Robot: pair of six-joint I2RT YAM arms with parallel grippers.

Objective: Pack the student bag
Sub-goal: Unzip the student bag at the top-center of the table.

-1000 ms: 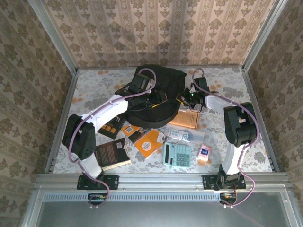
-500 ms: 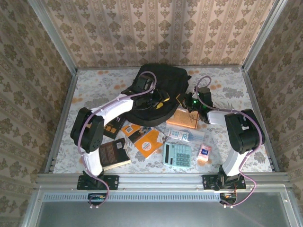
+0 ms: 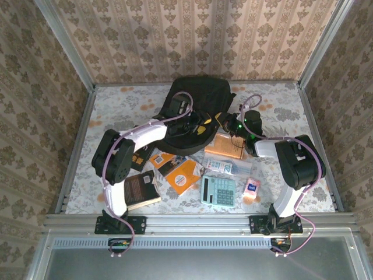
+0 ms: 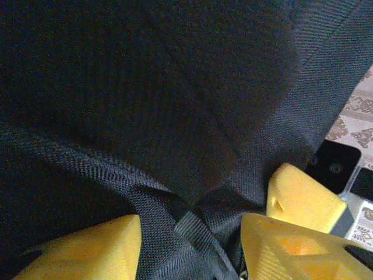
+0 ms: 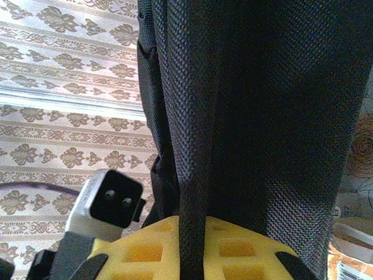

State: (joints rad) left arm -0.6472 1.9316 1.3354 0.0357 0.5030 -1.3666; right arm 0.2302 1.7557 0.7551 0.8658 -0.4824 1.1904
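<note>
The student bag (image 3: 198, 99), a soft black backpack, sits at the back middle of the table. My left gripper (image 3: 194, 126) presses into its front edge. In the left wrist view the yellow fingers (image 4: 81, 251) of that gripper (image 4: 189, 233) stand on either side of bunched black fabric and a woven strap of the bag (image 4: 145, 105), wide open. My right gripper (image 3: 228, 122) is at the bag's right front corner. In the right wrist view this gripper (image 5: 192, 224) is shut on a fold of the bag (image 5: 250, 116), which rises straight up from its yellow pads (image 5: 140, 248).
In front of the bag lie a brown book (image 3: 226, 146), an orange book (image 3: 184, 175), a black-covered book (image 3: 139, 189), a teal calculator (image 3: 219, 191), a small packet (image 3: 224, 167) and a pink item (image 3: 252, 186). Metal rails and patterned walls enclose the table.
The left arm has folded in towards the bag and the right forearm has dropped lower. Both grippers have drawn closer together at the bag's front, and the bag has shifted slightly to the right.
</note>
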